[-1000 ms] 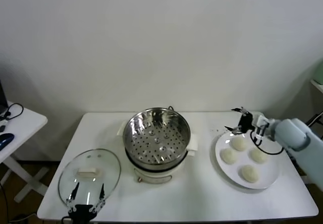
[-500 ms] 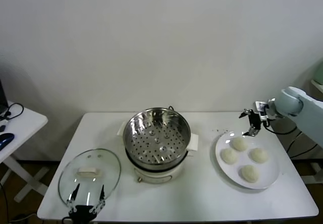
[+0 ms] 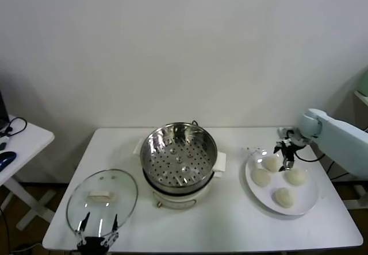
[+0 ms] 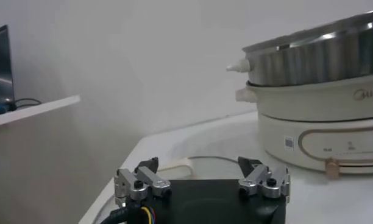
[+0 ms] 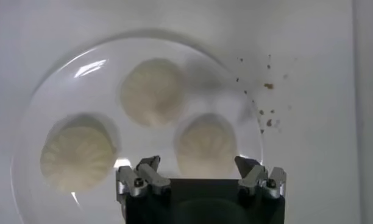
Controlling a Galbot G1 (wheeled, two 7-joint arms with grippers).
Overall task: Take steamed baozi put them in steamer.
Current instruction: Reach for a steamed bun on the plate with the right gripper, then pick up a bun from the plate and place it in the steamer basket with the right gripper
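My right hand (image 3: 286, 156) hangs spread wide just above the back baozi (image 3: 271, 163), not touching; left hand (image 3: 98, 232) waits spread by the bench edge.

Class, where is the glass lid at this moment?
In the head view the glass lid lies flat on the table's front-left corner, beside the steamer, by the left gripper.
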